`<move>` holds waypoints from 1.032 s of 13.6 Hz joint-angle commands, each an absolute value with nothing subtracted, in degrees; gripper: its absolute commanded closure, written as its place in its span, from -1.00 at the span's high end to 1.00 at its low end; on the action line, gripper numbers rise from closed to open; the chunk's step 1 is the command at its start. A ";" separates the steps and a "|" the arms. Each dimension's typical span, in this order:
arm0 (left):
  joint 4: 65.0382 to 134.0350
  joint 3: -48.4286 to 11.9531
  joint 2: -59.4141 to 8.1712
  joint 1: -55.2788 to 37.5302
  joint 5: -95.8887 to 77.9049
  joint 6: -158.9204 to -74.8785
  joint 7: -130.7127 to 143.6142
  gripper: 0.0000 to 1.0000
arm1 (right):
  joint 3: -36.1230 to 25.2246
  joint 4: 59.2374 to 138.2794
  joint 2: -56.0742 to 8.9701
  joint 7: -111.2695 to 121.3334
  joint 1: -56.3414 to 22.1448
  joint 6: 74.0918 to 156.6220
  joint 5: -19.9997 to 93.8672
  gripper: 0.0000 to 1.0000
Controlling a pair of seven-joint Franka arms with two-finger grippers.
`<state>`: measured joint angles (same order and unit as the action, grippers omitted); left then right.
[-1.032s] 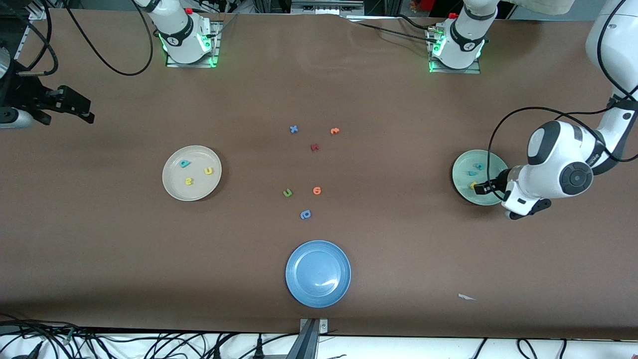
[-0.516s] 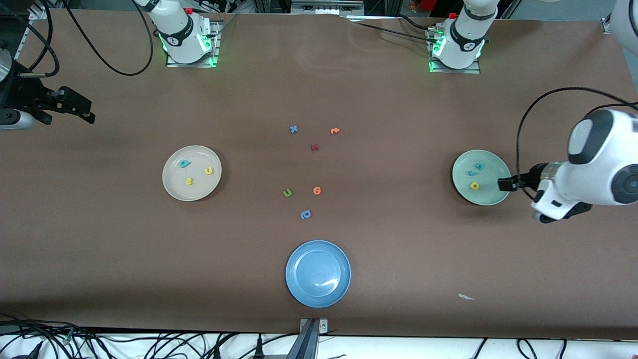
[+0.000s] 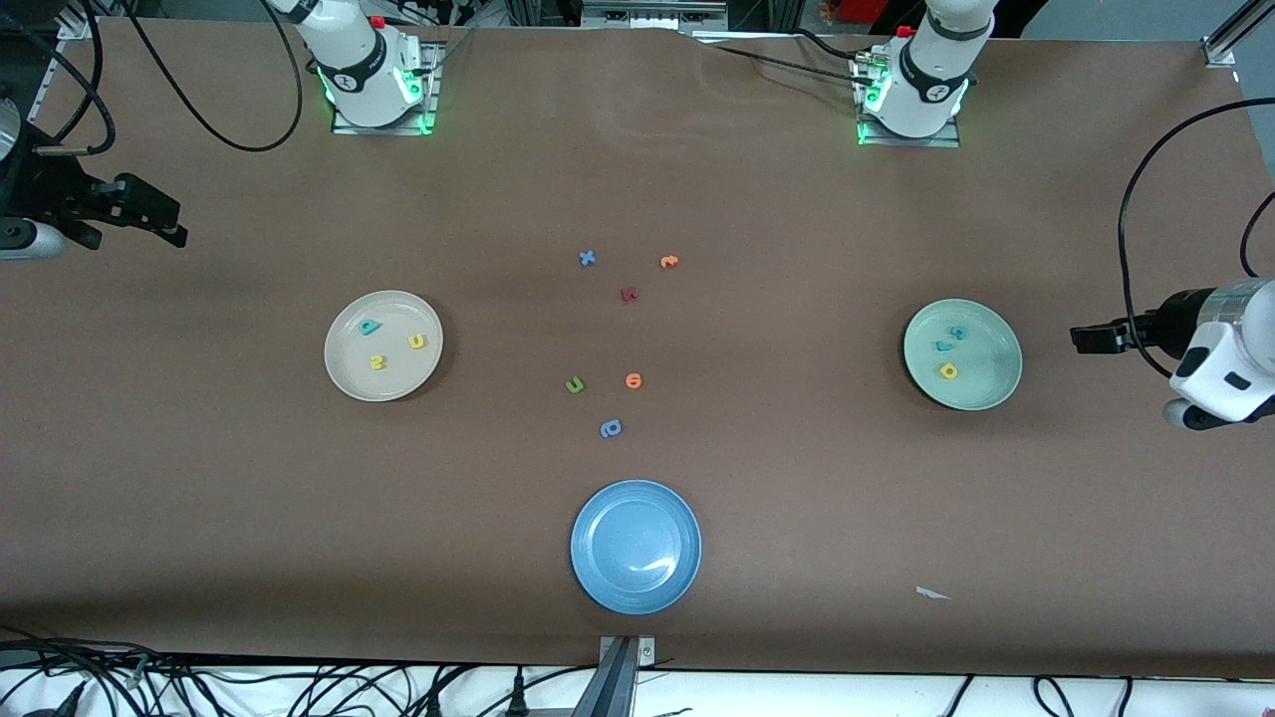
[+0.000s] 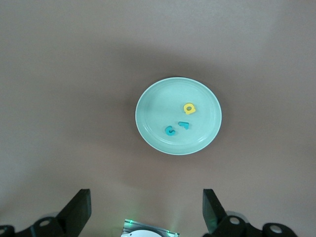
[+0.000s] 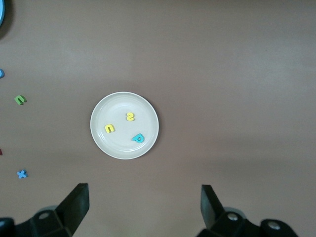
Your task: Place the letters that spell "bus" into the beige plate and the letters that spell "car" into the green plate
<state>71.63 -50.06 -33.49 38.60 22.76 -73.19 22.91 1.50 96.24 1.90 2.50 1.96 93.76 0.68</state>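
Note:
The beige plate (image 3: 394,384) holds a teal "b" (image 3: 370,327), a yellow "u" (image 3: 416,342) and a yellow "s" (image 3: 378,362). In the green plate (image 3: 988,384) lie a teal "c" (image 3: 958,332), a teal "r" (image 3: 942,346) and a yellow "a" (image 3: 948,370). My left gripper (image 3: 1078,338) hangs open and empty over bare table, past the green plate toward the left arm's end. My right gripper (image 3: 171,231) waits open and empty over the right arm's end of the table. The left wrist view shows the green plate (image 4: 157,107), the right wrist view the beige plate (image 5: 118,105).
Loose letters lie mid-table: a blue "x" (image 3: 588,258), an orange one (image 3: 668,261), a dark red one (image 3: 629,294), a green "u" (image 3: 575,384), another orange one (image 3: 633,379) and a blue rounded one (image 3: 611,428). A blue plate (image 3: 608,518) sits nearest the camera. A white scrap (image 3: 931,594) lies nearby.
My left gripper has opened and drawn away from the green plate toward the left arm's end, leaving the yellow "a" lying in the plate. The right arm has not moved.

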 commanded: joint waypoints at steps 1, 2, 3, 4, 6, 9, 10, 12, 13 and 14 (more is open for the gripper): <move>66.99 -49.14 -33.92 34.91 23.11 -69.36 21.19 0.98 | 2.46 97.12 2.72 1.93 2.90 93.69 -0.18 1.00; 65.67 -47.74 -33.93 33.07 23.29 -68.13 19.44 0.98 | 2.46 97.12 2.81 1.93 2.90 93.60 -0.18 1.00; 63.83 -44.68 -33.84 30.35 23.12 -66.81 17.86 0.98 | 2.55 97.03 2.81 1.93 2.90 93.69 -0.26 1.00; 61.98 -41.17 -33.75 27.36 22.68 -65.67 16.28 0.98 | 2.55 97.03 2.81 1.93 2.90 93.78 -0.18 1.00; 60.12 -35.80 -33.40 22.17 22.24 -64.43 14.42 0.99 | 2.46 97.03 2.72 1.93 2.90 93.60 -0.09 1.00; 59.94 -20.20 -30.25 14.63 9.72 -64.95 13.89 1.00 | 2.55 97.03 2.81 1.93 2.90 93.60 -0.18 1.00; 59.94 -12.04 -28.84 10.33 4.36 -65.39 13.71 1.00 | 2.46 97.03 2.81 1.93 2.90 93.60 -0.09 1.00; 60.55 -3.63 -26.82 5.81 -1.65 -67.05 11.52 0.98 | 2.46 97.03 2.81 1.93 2.90 93.52 -0.09 1.00; 61.77 -3.43 -25.50 5.63 -1.93 -69.32 11.51 0.97 | 2.46 97.03 2.81 1.93 2.90 93.52 -0.09 1.00; 65.01 -3.43 -24.01 5.45 -1.93 -71.35 11.51 0.97 | 2.46 97.03 2.81 1.93 2.90 93.52 -0.09 1.00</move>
